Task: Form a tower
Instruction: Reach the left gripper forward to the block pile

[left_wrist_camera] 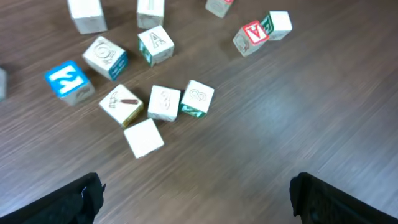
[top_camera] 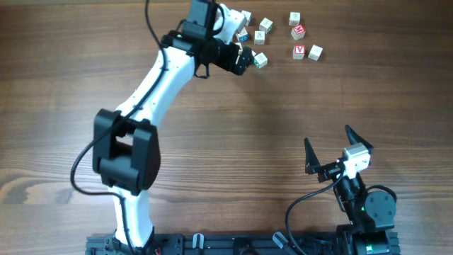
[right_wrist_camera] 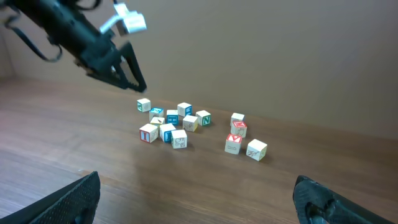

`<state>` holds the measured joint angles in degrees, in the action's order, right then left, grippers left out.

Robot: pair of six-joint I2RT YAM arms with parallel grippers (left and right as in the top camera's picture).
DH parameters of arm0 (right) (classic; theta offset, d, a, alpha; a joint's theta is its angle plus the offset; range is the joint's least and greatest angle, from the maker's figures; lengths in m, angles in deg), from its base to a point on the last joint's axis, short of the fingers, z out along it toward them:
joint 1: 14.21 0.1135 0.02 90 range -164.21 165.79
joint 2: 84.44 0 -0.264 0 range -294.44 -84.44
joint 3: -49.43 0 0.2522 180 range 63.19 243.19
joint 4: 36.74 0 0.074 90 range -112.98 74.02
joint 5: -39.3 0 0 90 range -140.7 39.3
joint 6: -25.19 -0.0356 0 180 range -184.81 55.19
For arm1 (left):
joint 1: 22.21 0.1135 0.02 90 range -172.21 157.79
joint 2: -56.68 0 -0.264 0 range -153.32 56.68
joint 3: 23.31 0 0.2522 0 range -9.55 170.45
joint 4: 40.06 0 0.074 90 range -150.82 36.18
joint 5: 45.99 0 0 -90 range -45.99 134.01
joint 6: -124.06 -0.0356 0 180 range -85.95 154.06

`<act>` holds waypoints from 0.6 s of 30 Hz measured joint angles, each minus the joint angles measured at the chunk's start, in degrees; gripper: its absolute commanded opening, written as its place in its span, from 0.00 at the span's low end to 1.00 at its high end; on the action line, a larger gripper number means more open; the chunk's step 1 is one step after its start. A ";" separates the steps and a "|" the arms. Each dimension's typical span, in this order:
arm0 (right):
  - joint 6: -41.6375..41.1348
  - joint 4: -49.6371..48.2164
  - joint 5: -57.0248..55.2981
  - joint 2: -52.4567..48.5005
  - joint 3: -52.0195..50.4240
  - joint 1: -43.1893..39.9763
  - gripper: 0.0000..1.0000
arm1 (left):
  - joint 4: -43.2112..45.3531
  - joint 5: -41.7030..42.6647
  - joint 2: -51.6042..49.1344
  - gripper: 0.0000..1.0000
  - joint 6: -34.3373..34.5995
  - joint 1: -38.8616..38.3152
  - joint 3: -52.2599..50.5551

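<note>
No tower stands yet that I can see. The cubes (left_wrist_camera: 164,102) lie loose on the bench (top_camera: 233,142), bunched just in front of the left jaws, which hang wide open above them with nothing inside, likely so they can drop over one cube and pick it first. The right jaws are wide open and empty too, with the cubes far out in front of them, likely parked back there so the two do not bump.

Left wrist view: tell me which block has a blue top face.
The block at the cluster's left end: its top is solid blue with a white mark; no other top is blue.
</note>
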<state>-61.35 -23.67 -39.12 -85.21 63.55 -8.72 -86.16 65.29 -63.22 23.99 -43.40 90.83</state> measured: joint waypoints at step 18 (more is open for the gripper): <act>0.00 0.04 0.00 0.00 0.00 0.00 1.00 | 6.93 -4.92 -8.66 1.00 -0.87 -0.46 0.15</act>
<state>-61.35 -23.62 -39.12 -85.21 63.55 -8.72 -79.23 60.37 -71.87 23.12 -43.86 90.98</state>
